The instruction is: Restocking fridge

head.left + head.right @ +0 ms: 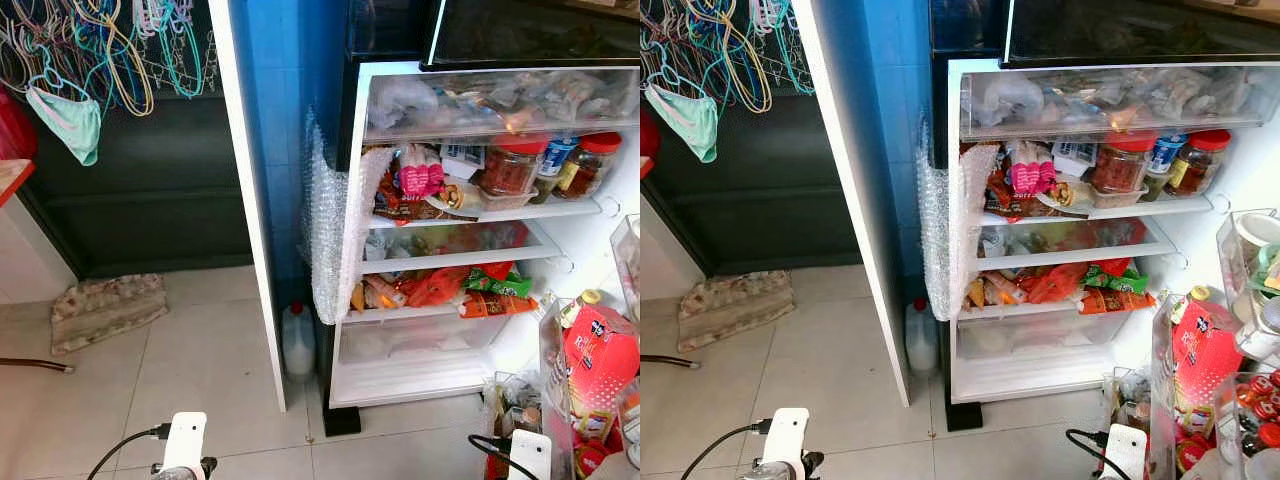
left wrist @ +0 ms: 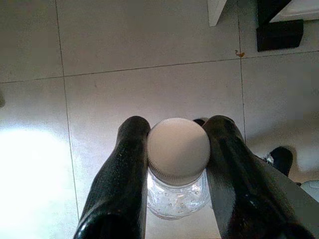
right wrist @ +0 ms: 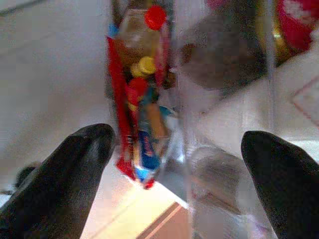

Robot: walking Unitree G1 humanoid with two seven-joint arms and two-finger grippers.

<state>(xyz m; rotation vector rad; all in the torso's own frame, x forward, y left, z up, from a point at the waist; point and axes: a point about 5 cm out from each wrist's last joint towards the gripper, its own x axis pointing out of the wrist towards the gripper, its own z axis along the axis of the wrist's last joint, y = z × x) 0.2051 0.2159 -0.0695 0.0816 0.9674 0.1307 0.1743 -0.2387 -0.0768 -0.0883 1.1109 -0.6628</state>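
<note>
From the head cameras, the fridge [image 1: 480, 240] stands open at about 2 o'clock, its shelves packed. On the upper shelf sit 2 red-lidded jars [image 1: 512, 165] beside a pink packet [image 1: 420, 175]; lower down lie orange and green snack bags [image 1: 470, 290], and a clear crisper drawer [image 1: 420, 338] sits at the bottom. A sheet of bubble wrap [image 1: 325, 230] hangs off the fridge's near edge. On the floor just beside it, at 6 o'clock, stands a white jug with a red cap [image 1: 298, 342]. The door shelves at 4 o'clock hold a red carton [image 1: 600, 360] and small bottles. Over at 10 o'clock, coloured hangers [image 1: 90, 50] dangle above a folded mat [image 1: 108, 310] on the tiles. The 2 white wrist housings poke up at 6 o'clock, left [image 1: 183, 445] and right [image 1: 527, 455].

In the left wrist view, the left gripper [image 2: 178, 159] is clenched on a small clear bottle with a white cap [image 2: 178, 152], 1 black finger [image 2: 122, 179] pressed to each side of the cap. The bottle hangs over pale floor tiles [image 2: 149, 45], well short of the fridge.

In the right wrist view, the right gripper [image 3: 179, 149] is spread wide with nothing between its fingers [image 3: 65, 169]. Beyond it are the clear door bins [image 3: 224, 99] and a bundle of red and blue packets [image 3: 142, 114], blurred.
</note>
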